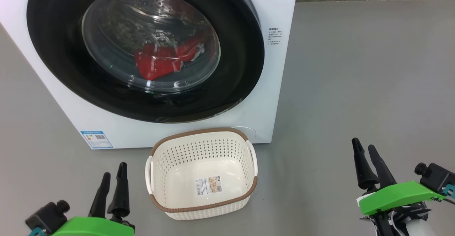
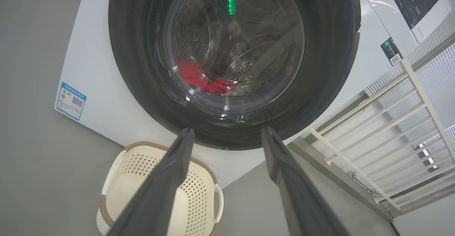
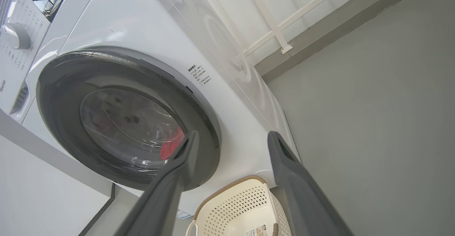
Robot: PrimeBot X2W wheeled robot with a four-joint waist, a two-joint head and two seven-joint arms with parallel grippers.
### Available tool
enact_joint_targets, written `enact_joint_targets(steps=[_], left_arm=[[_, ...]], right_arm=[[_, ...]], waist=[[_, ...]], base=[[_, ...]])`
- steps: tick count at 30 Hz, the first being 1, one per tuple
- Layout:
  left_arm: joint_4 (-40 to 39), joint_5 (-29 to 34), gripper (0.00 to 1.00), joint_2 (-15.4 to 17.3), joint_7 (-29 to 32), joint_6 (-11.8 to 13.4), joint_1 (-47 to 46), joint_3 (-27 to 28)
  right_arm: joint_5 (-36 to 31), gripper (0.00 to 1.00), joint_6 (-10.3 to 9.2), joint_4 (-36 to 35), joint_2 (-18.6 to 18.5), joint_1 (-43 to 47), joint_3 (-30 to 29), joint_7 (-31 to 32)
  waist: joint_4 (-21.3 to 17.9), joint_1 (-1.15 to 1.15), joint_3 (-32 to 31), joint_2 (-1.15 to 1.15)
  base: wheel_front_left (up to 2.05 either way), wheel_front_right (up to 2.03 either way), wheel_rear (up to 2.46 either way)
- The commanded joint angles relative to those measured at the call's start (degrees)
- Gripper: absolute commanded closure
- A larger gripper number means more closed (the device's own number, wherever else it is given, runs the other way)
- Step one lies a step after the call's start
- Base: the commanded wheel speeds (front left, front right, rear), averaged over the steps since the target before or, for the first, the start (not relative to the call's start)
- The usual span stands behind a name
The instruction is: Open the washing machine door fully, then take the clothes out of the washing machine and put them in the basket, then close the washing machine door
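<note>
1. Washing machine (image 1: 277, 86) fills the upper left of the head view; its door (image 1: 145, 44) looks shut flat against the white front
2. Clothes (image 1: 160, 62) show red through the door glass, low in the drum, right of centre
3. Basket (image 1: 249, 189) sits on the floor (image 1: 355, 69) at lower centre, just in front of the machine, with nothing in it but a sticker on its bottom
4. Left gripper (image 1: 114, 170) at lower left, fingers apart, holding nothing, well short of the door
5. Right gripper (image 1: 363, 143) at lower right, fingers apart, holding nothing, out to the side of the machine
6. Judged step: the very first one, door opening, not yet begun; clothes and closing all remain
7. Next move calls for a gripper to reach the door's rim, catch its free edge and swing it wide. A small notch on the rim's right edge in the right wrist view may be the pull, but it is too small to tell. The basket below must not be knocked
</note>
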Motion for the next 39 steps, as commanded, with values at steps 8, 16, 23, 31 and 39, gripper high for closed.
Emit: enact_joint_targets(steps=[8, 16, 23, 31, 39], left_arm=[[-2.78, 6.57, 0.0, 1.16, -1.92, 0.96, -3.15, 0.91], [-3.62, 11.96, 0.0, 1.24, -3.27, 1.42, -3.89, 0.8], [-4.08, 16.48, 0.0, 1.32, -4.46, 1.84, -4.5, 0.8], [-3.22, 20.8, 0.0, 1.4, -5.82, 1.89, -5.3, 0.74], [-3.11, 26.32, 0.0, 1.49, -7.17, 2.14, -6.04, 0.72]], right_arm=[[-7.16, 0.0, 0.03, -2.19, -0.89, -3.66, 1.79, -1.92], [-12.28, 0.0, 0.03, -2.36, -1.0, -4.51, 2.69, -3.27], [-16.91, 0.0, 0.03, -2.47, -1.1, -5.19, 3.23, -4.45], [-22.1, 0.0, 0.03, -2.41, -1.21, -6.02, 3.87, -5.8], [-27.23, 0.0, 0.03, -2.45, -1.32, -6.8, 4.23, -7.14]], waist=[[-0.05, 0.0, 0.08, 0.0], [-0.03, 0.0, 0.17, 0.0], [0.05, 0.0, 0.06, 0.0], [0.21, 0.0, -0.14, 0.0], [0.18, 0.0, -0.49, 0.0]], base=[[0.0, 0.0, 0.0], [0.0, 0.0, 0.0], [0.0, 0.0, 0.0], [0.0, 0.0, 0.0], [0.0, 0.0, 0.0]])
